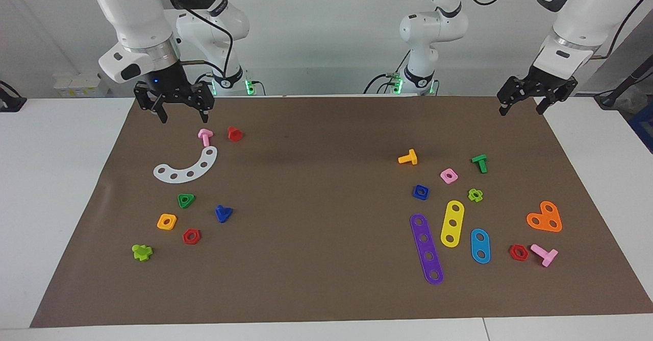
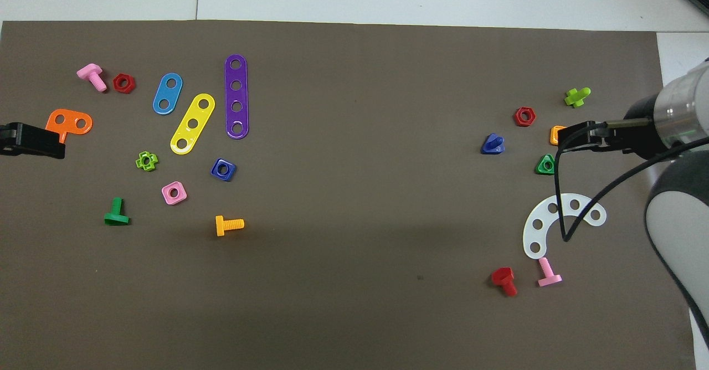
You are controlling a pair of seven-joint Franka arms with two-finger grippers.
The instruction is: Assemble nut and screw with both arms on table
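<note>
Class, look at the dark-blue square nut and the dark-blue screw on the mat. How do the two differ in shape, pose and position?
The nut is square with a round centre hole; the screw has a triangular head and a short stem. The nut lies flat; the screw lies tipped, its stem angled up. The nut sits toward the left arm's end of the table, beside a purple strip; the screw sits toward the right arm's end. Both are dark blue, and neither is held.

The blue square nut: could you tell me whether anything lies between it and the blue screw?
Nothing visible does. Bare mat separates the nut from the screw.
</note>
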